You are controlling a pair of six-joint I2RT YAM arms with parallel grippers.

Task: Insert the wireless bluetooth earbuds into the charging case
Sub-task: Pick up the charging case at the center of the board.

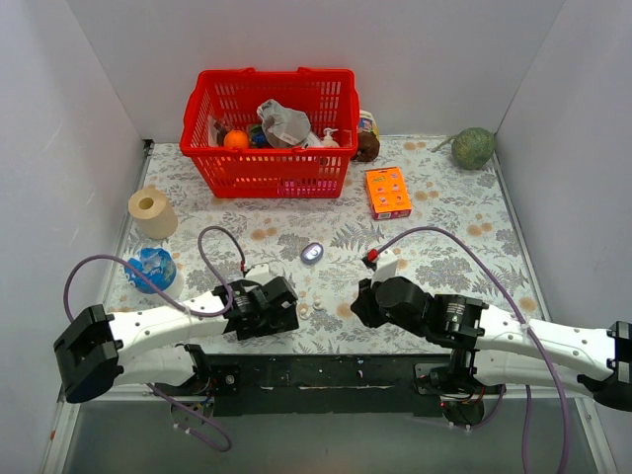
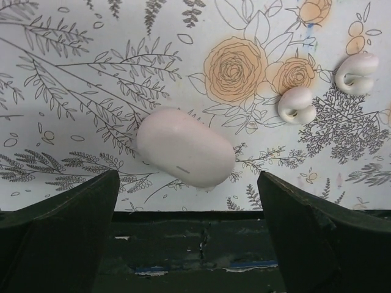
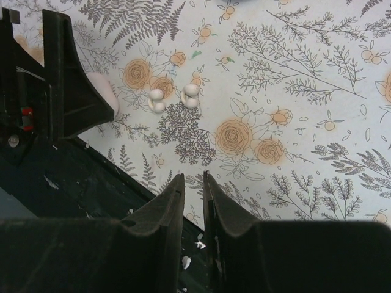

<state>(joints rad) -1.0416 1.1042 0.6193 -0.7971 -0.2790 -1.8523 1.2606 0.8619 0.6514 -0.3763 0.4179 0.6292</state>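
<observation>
Progress so far is nil as we read it: both earbuds [image 2: 296, 105] lie loose on the floral cloth [image 2: 91, 61], just beside each other, neither seated in the case [image 1: 313, 253]. The case sits just ahead of the left gripper's open jaws, apart from the buds. It looks shut from above, so opening it and loading both buds is probably still to do. Its long axis seems to run crosswise to the reach of the jaws; we cannot tell which way the hinge faces. The left gripper [image 2: 188, 189] has its jaws spread wide, holding nothing, with the white case [image 2: 185, 155] lying just ahead of the gap, its long axis slanting across it. The buds are ahead and right of those jaws. The right gripper [image 3: 193, 177] has its jaws nearly pressed together with nothing between them; the buds are ahead and left of it.
</observation>
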